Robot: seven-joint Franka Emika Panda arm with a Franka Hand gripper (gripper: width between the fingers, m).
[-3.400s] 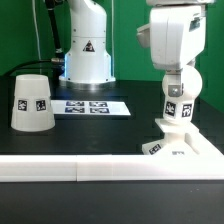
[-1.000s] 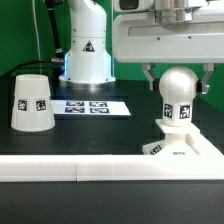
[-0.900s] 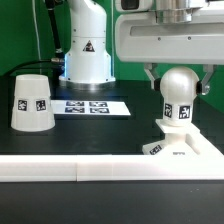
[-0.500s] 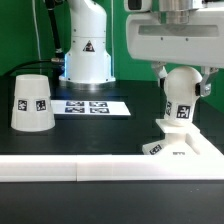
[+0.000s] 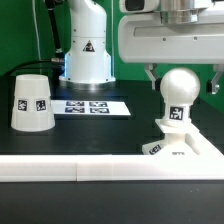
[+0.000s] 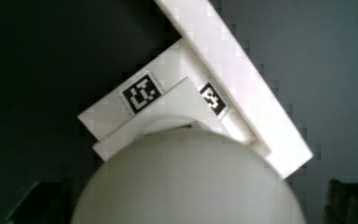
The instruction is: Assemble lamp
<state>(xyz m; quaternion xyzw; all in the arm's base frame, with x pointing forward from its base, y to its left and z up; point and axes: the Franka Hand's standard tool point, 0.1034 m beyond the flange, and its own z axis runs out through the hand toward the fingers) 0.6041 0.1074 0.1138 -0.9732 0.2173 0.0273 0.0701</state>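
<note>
The white rounded bulb (image 5: 180, 92) stands upright in the stepped lamp base (image 5: 181, 146) at the exterior view's right, near the front ledge. My gripper (image 5: 181, 78) hangs over the bulb, open, with one finger on each side of it and a gap to each. In the wrist view the bulb (image 6: 176, 172) fills the frame between the dark fingers (image 6: 41, 201), with the base (image 6: 179, 98) and its markers beyond it. The cup-like shade (image 5: 32, 103) stands mouth down at the exterior view's left, far from the gripper.
The marker board (image 5: 92, 106) lies flat in the middle of the black table. The arm's white pedestal (image 5: 86, 50) stands behind it. A white ledge (image 5: 70, 169) runs along the front edge.
The gripper, shut on the bulb 3.4 s ago, is open. Since half a second ago it has turned back broadside to the exterior camera, and the bulb's marker has shifted a little.
</note>
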